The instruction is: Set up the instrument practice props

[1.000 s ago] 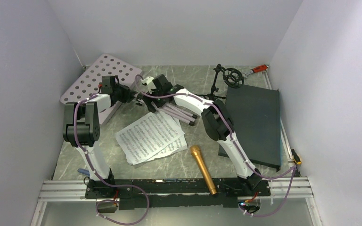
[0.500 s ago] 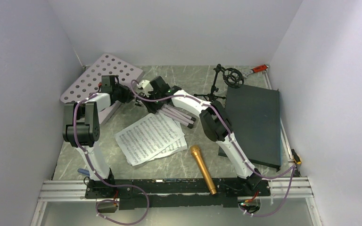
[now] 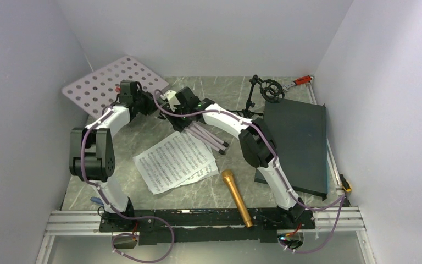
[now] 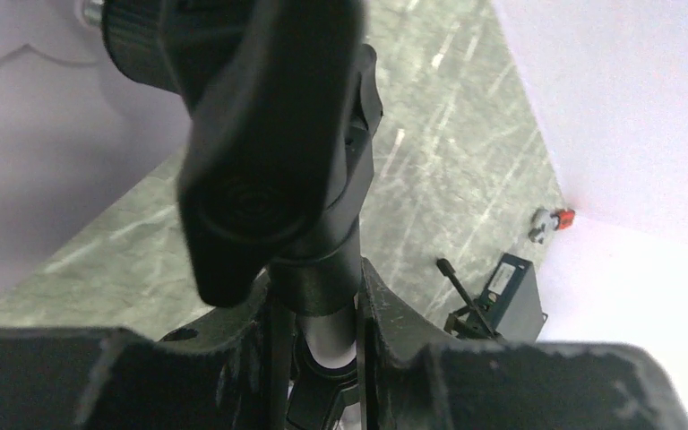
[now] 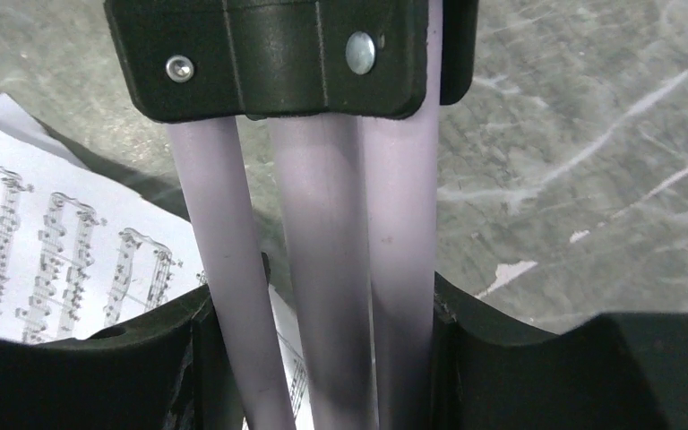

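left gripper [image 4: 313, 327] is clamped on the black neck of the music stand [image 3: 110, 82], under its tilted desk at far left. right gripper [image 5: 318, 358] holds its 3 folded legs [image 5: 322, 224]. 2 sheets [image 3: 176, 160] lie mid-table, the mic [image 3: 236, 197] near the front, and the mic stand [image 3: 264, 93] far right by the slab [image 3: 296, 143].

Top external: looked down from high above and behind the near edge, far off, taking in the whole bench [image 3: 209, 88] up to its far edge.
Left wrist: sat very close on the music stand [image 4: 269, 179], facing the far right corner, where the wrench [image 4: 551, 219] showed small.
Right wrist: looked down, very close, on the lilac legs [image 5: 322, 313] over the music sheets [image 5: 54, 251].
Shared: top and right wrist both caught legs and sheets; top and left wrist both caught the far right corner.
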You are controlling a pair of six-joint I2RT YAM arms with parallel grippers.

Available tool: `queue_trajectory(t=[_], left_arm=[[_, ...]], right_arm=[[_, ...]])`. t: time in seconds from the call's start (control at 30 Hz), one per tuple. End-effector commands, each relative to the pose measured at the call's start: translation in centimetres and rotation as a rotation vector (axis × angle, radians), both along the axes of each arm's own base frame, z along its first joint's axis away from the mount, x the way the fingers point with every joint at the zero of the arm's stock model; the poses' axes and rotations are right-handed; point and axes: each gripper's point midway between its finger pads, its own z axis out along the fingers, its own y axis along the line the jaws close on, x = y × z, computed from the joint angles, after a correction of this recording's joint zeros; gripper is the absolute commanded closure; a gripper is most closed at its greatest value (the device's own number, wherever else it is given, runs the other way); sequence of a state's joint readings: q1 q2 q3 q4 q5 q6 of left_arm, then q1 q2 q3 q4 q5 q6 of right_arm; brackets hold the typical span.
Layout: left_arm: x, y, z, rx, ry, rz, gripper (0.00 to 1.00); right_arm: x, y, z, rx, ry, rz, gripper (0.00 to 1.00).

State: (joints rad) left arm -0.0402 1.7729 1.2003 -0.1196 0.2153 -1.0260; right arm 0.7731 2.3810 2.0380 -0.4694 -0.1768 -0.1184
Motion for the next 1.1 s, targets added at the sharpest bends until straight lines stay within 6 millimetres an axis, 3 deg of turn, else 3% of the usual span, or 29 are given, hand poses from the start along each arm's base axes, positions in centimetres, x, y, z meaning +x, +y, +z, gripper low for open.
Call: queue_trajectory(t=[0.0, 0.23, 0.63, 1.07], left_arm=[[0.1, -4.0, 16.7, 0.017, -0.477, -0.214, 0.97], [-1.0, -4.8, 20.3, 0.024, -0.578, -0.242, 0.97], [-4.7, -9.0, 28.0, 0.054, -0.820, -0.382, 0.97], [-10.4, -10.4, 32.7, 0.100, -1.037, -0.437, 0.97]], right_arm=[[5.5, -2.0, 8.0, 0.121, -0.203, -0.218, 1.00], [5.4, -3.1, 9.5, 0.126, -0.216, -0.272, 1.00], [4.0, -4.4, 13.1, 0.188, -0.238, -0.291, 1.00], [1.5, -5.6, 16.2, 0.299, -0.245, -0.306, 1.00]])
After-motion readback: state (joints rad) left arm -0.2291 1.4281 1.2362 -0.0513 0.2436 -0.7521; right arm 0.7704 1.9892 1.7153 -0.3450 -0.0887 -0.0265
